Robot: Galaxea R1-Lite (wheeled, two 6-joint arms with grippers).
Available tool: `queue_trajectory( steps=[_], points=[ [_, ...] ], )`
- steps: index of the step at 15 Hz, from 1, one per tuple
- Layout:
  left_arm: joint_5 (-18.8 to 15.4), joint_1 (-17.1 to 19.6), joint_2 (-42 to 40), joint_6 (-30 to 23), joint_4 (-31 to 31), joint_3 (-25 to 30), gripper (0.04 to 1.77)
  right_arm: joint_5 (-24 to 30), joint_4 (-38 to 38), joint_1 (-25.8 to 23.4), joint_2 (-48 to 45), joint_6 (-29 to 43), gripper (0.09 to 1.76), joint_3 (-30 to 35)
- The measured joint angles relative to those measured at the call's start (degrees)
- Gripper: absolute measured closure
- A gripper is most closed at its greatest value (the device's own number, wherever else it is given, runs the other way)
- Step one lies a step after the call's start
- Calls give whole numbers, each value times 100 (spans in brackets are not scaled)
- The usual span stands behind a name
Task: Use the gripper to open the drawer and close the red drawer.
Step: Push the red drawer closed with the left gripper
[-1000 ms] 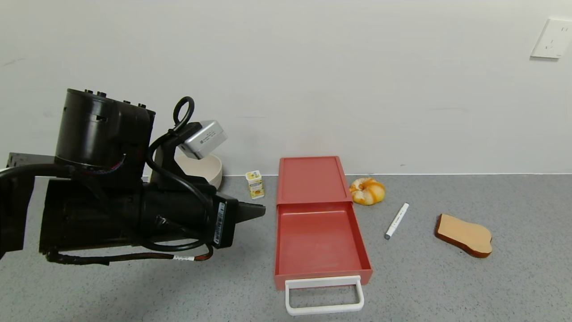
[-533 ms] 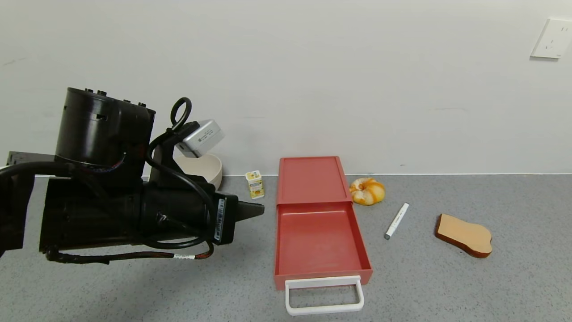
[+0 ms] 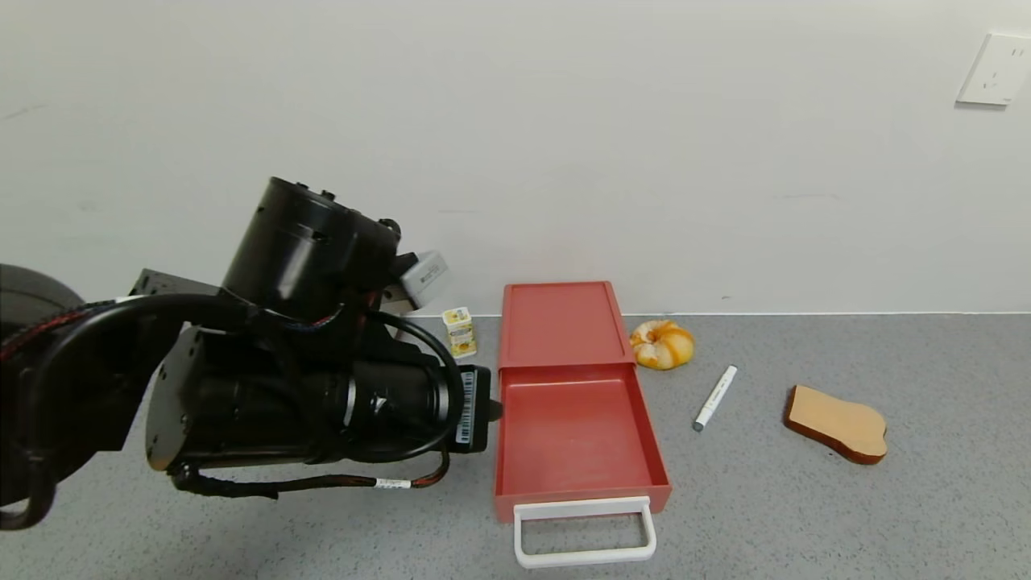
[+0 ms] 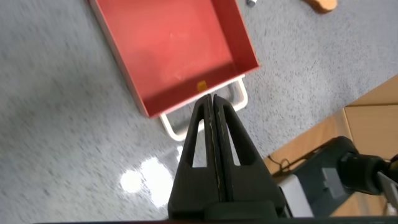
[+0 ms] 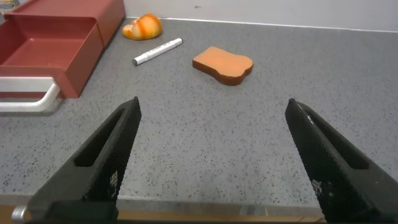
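Your countertop (image 3: 805, 515) is grey and speckled, running back to a white wall (image 3: 564, 121) that carries a socket plate (image 3: 996, 69). On it, the left gripper (image 4: 213, 106) hangs on its bulky black wrist above the counter, just left of the drawer (image 3: 564, 354), with its tip at the tray's left wall; the left wrist view shows its two fingers (image 4: 198, 134) pressed flat together with nothing between them, pointing down over the tray's front edge. The salmon-red drawer lies in the middle with its tray (image 3: 576, 435) slid out toward you, and the white loop handle (image 3: 584, 528) at the near end, untouched. The right gripper (image 5: 211, 149) is seen only in its own wrist view, held well above the counter to the right of the drawer, fingers (image 5: 106, 162) spread wide and holding nothing. Smaller things lie to the right of the drawer: a slice of toast (image 3: 838, 423), a glazed doughnut (image 3: 662, 344) just beside the case, and a white marker (image 3: 715, 397) between them. A small yellow carton (image 3: 460, 332) stands left of the drawer, near the wall.
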Motion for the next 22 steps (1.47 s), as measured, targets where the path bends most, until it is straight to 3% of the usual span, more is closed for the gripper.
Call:
queue_trajectory(
  steps=[4, 6, 10, 19, 22],
  points=[
    [182, -346, 590, -948, 1357, -957, 170, 2, 0, 0, 0, 0, 14, 0],
    [267, -474, 948, -1351, 1674, -1279, 170, 2, 0, 0, 0, -2, 14, 0],
    [473, -761, 1579, -1892, 1768, -1451, 170, 2, -2, 0, 0, -2, 14, 0],
    [521, -1056, 2505, -2319, 1762, -1434, 170, 2, 0, 26, 0, -5, 14, 0],
    [695, -1064, 2679, -2406, 1748, -1470, 170, 2, 0, 26, 0, 0, 14, 0]
  ],
)
